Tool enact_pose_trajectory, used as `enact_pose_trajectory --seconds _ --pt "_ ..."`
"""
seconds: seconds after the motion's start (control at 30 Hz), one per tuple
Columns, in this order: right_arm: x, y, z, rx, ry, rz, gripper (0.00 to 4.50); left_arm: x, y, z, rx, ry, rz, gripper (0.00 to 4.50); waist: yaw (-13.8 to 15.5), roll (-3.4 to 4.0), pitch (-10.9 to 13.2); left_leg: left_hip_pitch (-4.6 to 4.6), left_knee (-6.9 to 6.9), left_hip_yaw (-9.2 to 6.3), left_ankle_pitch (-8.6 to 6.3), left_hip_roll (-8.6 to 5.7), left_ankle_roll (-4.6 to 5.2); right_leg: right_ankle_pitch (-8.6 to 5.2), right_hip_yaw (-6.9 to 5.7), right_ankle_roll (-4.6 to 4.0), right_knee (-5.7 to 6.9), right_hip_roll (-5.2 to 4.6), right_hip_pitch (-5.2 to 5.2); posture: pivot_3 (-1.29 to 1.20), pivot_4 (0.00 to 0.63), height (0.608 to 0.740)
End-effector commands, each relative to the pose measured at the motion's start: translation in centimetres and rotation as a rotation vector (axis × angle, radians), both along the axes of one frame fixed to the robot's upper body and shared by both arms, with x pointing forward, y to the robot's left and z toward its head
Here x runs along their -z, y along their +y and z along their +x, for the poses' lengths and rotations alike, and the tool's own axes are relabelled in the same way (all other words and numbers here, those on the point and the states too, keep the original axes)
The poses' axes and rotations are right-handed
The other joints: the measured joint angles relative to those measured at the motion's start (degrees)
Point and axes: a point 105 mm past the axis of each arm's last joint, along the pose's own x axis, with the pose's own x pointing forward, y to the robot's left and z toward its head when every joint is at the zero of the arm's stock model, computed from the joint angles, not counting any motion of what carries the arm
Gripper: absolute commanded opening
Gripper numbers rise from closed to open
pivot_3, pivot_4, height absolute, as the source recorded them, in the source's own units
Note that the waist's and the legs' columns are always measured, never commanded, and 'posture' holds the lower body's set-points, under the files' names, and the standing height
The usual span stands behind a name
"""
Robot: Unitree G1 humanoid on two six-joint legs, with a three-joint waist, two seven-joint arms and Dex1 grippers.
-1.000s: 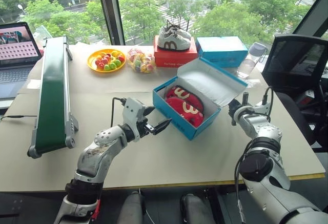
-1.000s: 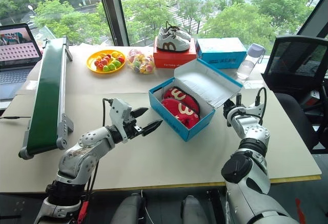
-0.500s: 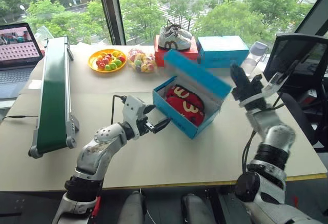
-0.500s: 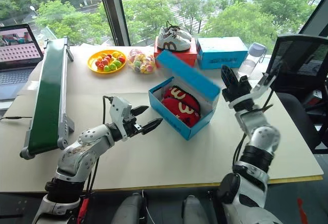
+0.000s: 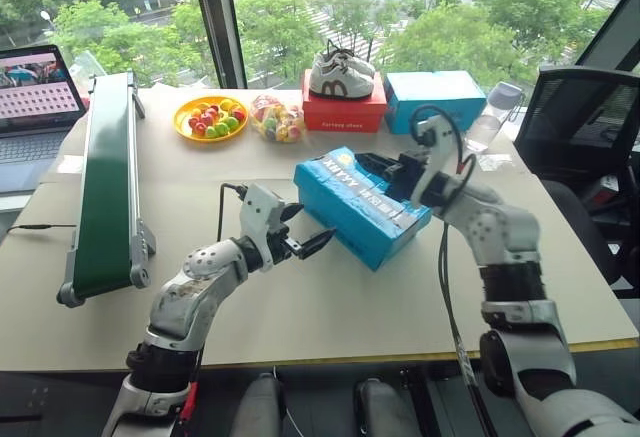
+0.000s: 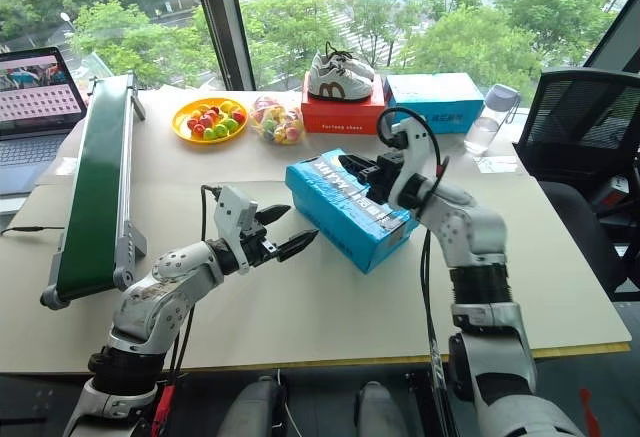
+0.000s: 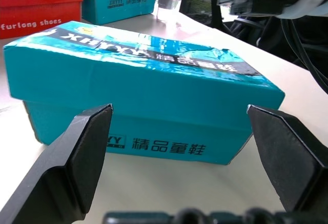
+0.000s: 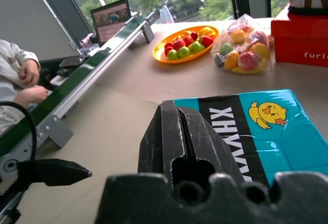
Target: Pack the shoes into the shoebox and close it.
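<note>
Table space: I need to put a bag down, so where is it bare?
Bare: the near table strip in front of the shoebox, and the patch between the conveyor and the shoebox. Crowded: the far edge, with fruit plate, candy bag, red box and blue box.

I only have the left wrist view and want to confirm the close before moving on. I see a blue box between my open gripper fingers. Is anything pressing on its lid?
Observer: Yes. The right gripper, fingers shut, lies across the top of the shoebox lid.
Operator: Is the lid fully down on the far side?
Observer: From the head views it lies flat, with no shoes showing.
Operator: How does my left gripper sit against the box?
Observer: The left gripper hangs open beside the box's near corner, apart from it.
Operator: Anything near the box's left side?
Observer: A green conveyor runs along the table's left, well apart from the box.
</note>
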Motion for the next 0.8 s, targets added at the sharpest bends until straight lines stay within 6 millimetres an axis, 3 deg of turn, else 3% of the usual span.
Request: enact_pose_trajectory --seconds 0.03,0.1,0.2,0.27,0.33,0.43,0.53,0.63,0.7,0.8 --pt "2.4 1.9 0.2 -0.051 -0.009 -0.151 0.05 -1.2 -0.1 -0.3 -0.001 -0.047 -0.011 4.50 0.0 0.00 0.0 -0.03 -0.01 0.00 0.00 -0.01 0.00 -0.01 0.00 0.01 -0.01 -0.01 -0.01 0.00 0.150 0.733" --pt "6.1 2.2 0.2 -0.063 0.071 -0.264 0.05 -1.3 0.2 -0.3 -0.014 -0.049 -0.013 4.50 0.0 0.00 0.0 -0.06 -0.02 0.00 -0.02 -0.02 0.02 -0.01 -0.01 0.02 -0.01 -0.01 -0.03 0.00 0.150 0.733" --pt "9.4 2.0 0.1 -0.068 0.109 -0.404 0.05 -1.3 0.3 -0.4 -0.026 -0.049 -0.014 4.50 -0.2 -0.06 -0.1 0.08 -0.02 0.00 -0.02 -0.01 0.02 -0.01 -0.01 0.02 0.01 0.00 0.08 0.00 0.150 0.733" --pt "10.3 1.8 0.2 -0.070 0.115 -0.441 0.05 -1.2 0.6 -0.5 -0.041 -0.049 -0.013 4.50 -0.4 -0.13 -0.2 0.35 -0.04 0.00 -0.03 0.02 0.01 -0.03 -0.01 -0.02 0.02 0.01 0.25 0.00 0.150 0.733" --pt "9.8 1.9 0.5 -0.072 0.106 -0.422 0.05 -1.1 0.8 -0.5 -0.054 -0.047 -0.014 4.50 -0.5 -0.11 -0.3 0.72 -0.07 0.00 -0.08 0.04 -0.08 -0.05 -0.01 -0.06 0.02 0.00 0.55 0.00 0.150 0.733" --pt "8.2 2.0 0.8 -0.070 0.079 -0.375 0.05 -1.2 1.3 -0.4 -0.087 -0.049 -0.024 4.50 -0.5 -0.09 -0.3 1.04 -0.09 0.00 -0.31 0.10 -0.45 -0.38 -0.12 -0.46 0.01 -0.02 0.89 0.00 0.150 0.733" --pt "4.6 1.5 1.3 -0.031 0.040 -0.229 0.05 -1.3 2.4 0.1 -0.155 -0.056 -0.033 4.50 -0.4 -0.10 -0.3 1.03 -0.09 0.00 -0.32 0.10 -0.47 -0.35 -0.14 -0.51 0.02 -0.05 0.89 0.00 0.150 0.733" --pt "-2.2 -0.3 1.2 0.013 -0.016 0.113 0.05 -1.8 4.1 0.8 -0.254 -0.073 -0.061 4.50 -0.1 -0.10 -0.3 0.85 -0.09 -0.01 -0.30 0.10 -0.45 -0.32 -0.14 -0.56 0.06 -0.05 0.75 0.00 0.150 0.733" --pt "-5.8 -3.5 0.9 0.085 -0.050 0.318 0.05 -2.3 5.8 1.4 -0.352 -0.085 -0.104 4.50 0.1 -0.09 -0.3 0.54 -0.09 0.00 -0.07 0.09 -0.08 -0.08 -0.12 -0.14 0.11 -0.05 0.43 0.00 0.150 0.733" --pt "-7.4 -8.4 0.2 0.204 -0.058 0.463 0.05 -2.4 8.7 2.2 -0.513 -0.104 -0.107 4.50 0.4 -0.09 -0.3 0.13 -0.08 -0.02 -0.03 0.09 0.00 -0.04 -0.12 -0.09 0.12 -0.03 0.09 0.00 0.150 0.733"
